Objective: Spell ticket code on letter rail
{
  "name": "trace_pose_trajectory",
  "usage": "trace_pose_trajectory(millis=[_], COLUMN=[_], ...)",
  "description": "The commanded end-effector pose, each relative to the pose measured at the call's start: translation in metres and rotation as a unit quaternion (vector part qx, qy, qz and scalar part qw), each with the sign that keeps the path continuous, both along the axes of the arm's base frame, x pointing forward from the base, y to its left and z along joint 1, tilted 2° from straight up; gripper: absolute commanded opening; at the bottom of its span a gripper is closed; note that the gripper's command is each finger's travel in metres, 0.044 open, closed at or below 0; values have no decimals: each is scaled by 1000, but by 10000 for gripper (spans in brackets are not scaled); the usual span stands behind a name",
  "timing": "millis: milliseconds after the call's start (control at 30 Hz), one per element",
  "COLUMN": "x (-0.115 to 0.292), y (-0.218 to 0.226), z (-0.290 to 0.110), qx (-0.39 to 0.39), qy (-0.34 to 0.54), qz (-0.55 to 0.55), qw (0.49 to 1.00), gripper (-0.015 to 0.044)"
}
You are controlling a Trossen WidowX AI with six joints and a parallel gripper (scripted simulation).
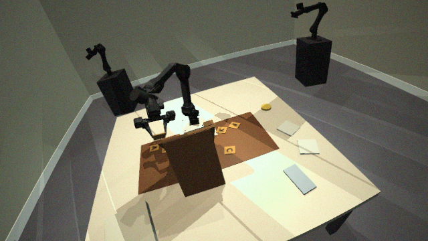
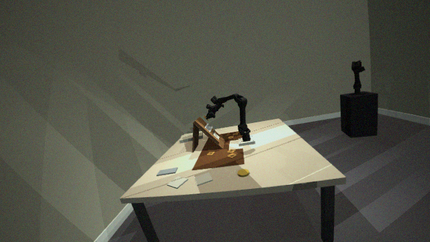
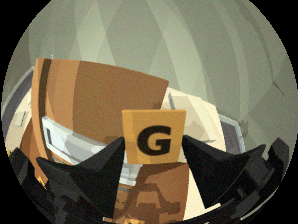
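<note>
G tile [image 3: 154, 137]: orange, black letter | board [image 1: 195, 161]: brown | fingers: black

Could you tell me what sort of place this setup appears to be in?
Probably a bare robot test room: a table carrying the arm and slanted letter board, spare arms on black pedestals, plain walls. The gripper holds a G tile.

We are seeing the board [image 1: 195, 161] standing mid-frame on the mat [image 1: 254, 140], tiles [image 1: 229, 150] lying right of it.
</note>
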State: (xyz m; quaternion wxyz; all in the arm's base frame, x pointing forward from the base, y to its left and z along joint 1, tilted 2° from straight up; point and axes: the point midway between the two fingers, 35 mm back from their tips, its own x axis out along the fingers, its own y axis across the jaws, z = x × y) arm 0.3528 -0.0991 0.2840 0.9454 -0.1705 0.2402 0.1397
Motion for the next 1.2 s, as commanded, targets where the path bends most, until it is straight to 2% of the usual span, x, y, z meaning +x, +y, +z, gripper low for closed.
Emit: trace_pose_trajectory(millis=[0,567,733,967,1167], x=[-4,-38,-39,-2,2], y=[-20,-103,-106,-100,-99], z=[-14,-52,-54,-77,-79], qx=[27,96,99,99,100], qy=[18,46,46,44,44], qz=[-20,-89,-92,-92,-92], qw=[999,990,990,990,990], gripper=[0,0,0,0,0])
